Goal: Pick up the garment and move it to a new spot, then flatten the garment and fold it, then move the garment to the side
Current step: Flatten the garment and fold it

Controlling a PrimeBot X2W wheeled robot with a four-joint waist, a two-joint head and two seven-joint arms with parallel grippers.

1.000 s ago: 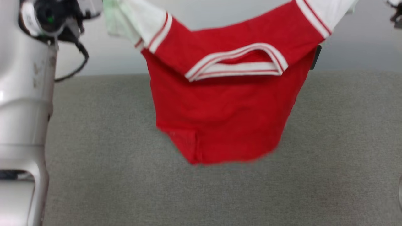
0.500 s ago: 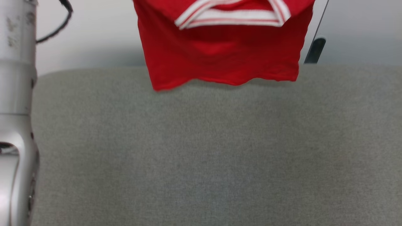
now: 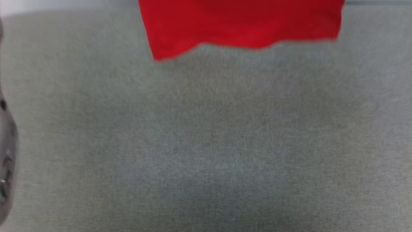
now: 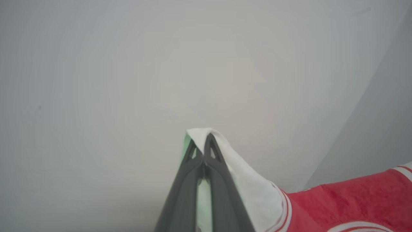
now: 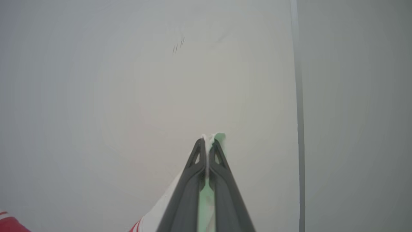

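Grey woven surface [image 3: 206,145] spreads nearest. The garment [image 3: 241,25] hangs above its far part, red hem seemingly off it. Left gripper [image 4: 203,141] and right gripper [image 5: 207,145] each pinch 1 white sleeve, fingers pressed together. Step: carrying to a new spot. Next: lower evenly, lay flat. Pale wall [image 4: 128,64] beyond; no obstacle seen.

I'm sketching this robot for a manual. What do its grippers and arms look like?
The left gripper and right gripper look alike: two long dark grey fingers tapering to points, a triangular cut-out near each tip, pale green in the slit between. The head view's left edge shows a blurred grey arm casing with dark spots.
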